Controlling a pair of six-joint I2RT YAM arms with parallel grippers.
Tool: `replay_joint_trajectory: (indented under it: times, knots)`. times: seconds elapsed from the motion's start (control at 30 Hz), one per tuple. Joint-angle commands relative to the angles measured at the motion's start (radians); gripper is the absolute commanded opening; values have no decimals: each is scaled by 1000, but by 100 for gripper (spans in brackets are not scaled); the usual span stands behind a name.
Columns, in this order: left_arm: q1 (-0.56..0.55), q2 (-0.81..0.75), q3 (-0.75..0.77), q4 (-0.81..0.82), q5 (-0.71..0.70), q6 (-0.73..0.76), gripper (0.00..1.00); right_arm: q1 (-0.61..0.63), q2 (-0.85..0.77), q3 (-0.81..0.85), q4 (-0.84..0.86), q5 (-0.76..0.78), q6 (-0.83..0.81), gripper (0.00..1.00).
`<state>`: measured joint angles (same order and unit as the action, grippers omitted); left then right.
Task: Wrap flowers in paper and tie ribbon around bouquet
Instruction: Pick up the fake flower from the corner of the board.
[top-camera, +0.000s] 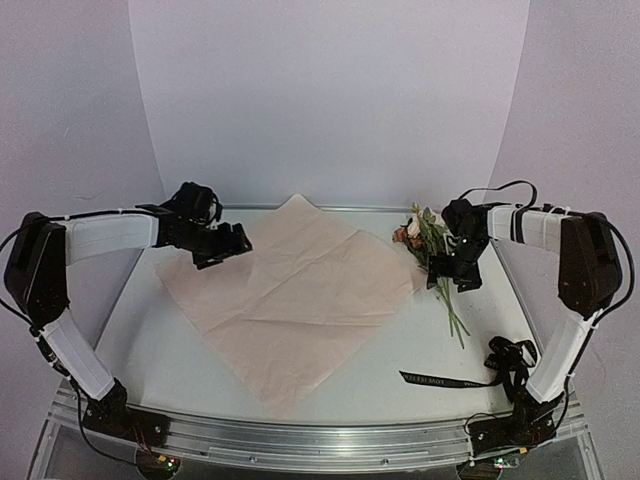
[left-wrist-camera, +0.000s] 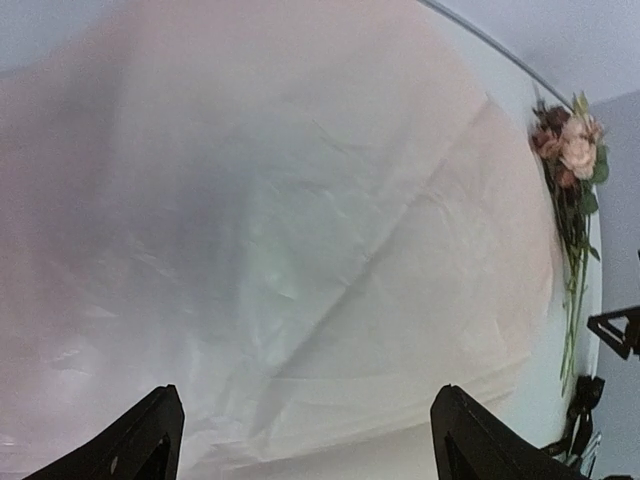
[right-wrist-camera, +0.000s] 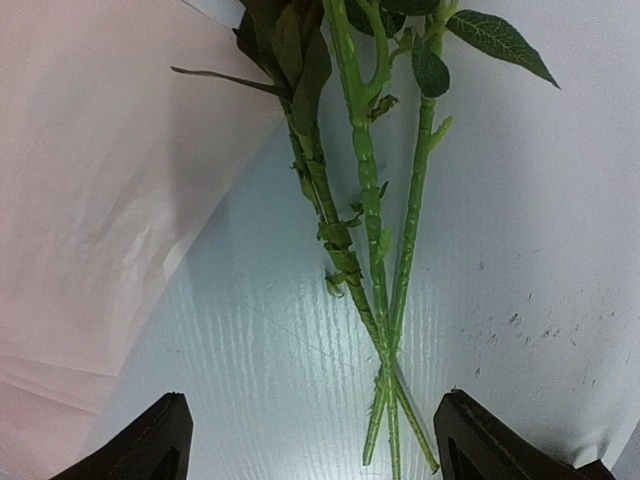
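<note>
The pale-pink paper (top-camera: 290, 290) lies flat and creased on the table like a diamond, one corner toward the back. My left gripper (top-camera: 222, 243) hovers over its left corner. In the left wrist view this gripper (left-wrist-camera: 305, 450) is open, with the paper (left-wrist-camera: 300, 200) below it. The flowers (top-camera: 425, 235) lie just off the paper's right corner, stems pointing toward the front. My right gripper (top-camera: 455, 272) sits over those stems. In the right wrist view it (right-wrist-camera: 315, 450) is open, and the green stems (right-wrist-camera: 375, 300) run between its fingers. The black ribbon (top-camera: 450, 381) lies at the front right.
A white flat wall (top-camera: 330, 100) rises behind the white table (top-camera: 150, 320). An aluminium rail (top-camera: 320, 440) runs along the near edge between the two arm bases. The ribbon's bunched end (top-camera: 510, 355) rests against the right arm's lower link.
</note>
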<state>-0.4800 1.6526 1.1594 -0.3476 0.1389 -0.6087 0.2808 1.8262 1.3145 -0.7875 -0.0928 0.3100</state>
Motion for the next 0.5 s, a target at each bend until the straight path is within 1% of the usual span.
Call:
replay_joint_trajectory:
  times: [0.0,0.17,0.47]
  knots:
    - [-97,81,21,93,86,-48,88,-10,42,58,-73,22,-32,84]
    - [-180,139,21,135,111,-64,87,-11,97,93,-93,31,-22,77]
    - [-240,181,11,179,126,-83,85,-30,145,104,-107,13,-14,65]
